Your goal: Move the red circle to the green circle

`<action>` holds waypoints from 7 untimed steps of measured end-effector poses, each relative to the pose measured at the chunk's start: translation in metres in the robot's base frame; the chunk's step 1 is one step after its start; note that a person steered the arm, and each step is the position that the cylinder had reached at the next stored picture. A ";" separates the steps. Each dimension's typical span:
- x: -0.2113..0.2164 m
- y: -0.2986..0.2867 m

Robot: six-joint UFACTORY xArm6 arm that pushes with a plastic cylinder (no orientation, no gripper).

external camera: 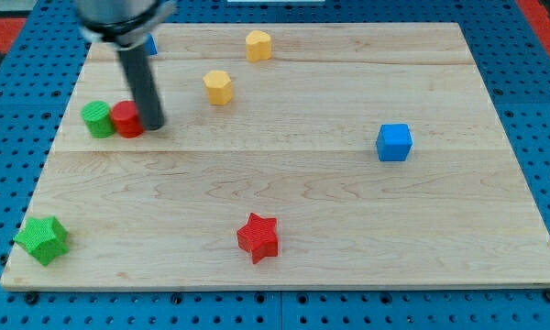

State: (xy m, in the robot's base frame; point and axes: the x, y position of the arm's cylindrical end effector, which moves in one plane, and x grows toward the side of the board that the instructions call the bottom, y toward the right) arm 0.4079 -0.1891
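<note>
The red circle [126, 119] lies at the board's left, touching the green circle [98, 119] on that block's right side. My dark rod comes down from the view's top left. My tip [154, 126] rests on the board right against the red circle's right side. All three stand in one row: green circle, red circle, tip.
A green star [42, 240] lies at the bottom left and a red star [258, 237] at the bottom middle. A blue cube [394, 142] is at the right. Two yellow blocks [218, 87] [258, 45] sit near the top. A blue block [150, 43] peeks from behind the rod.
</note>
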 end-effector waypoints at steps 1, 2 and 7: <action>-0.025 -0.005; -0.074 -0.023; 0.002 -0.097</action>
State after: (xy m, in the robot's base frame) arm 0.4096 -0.2858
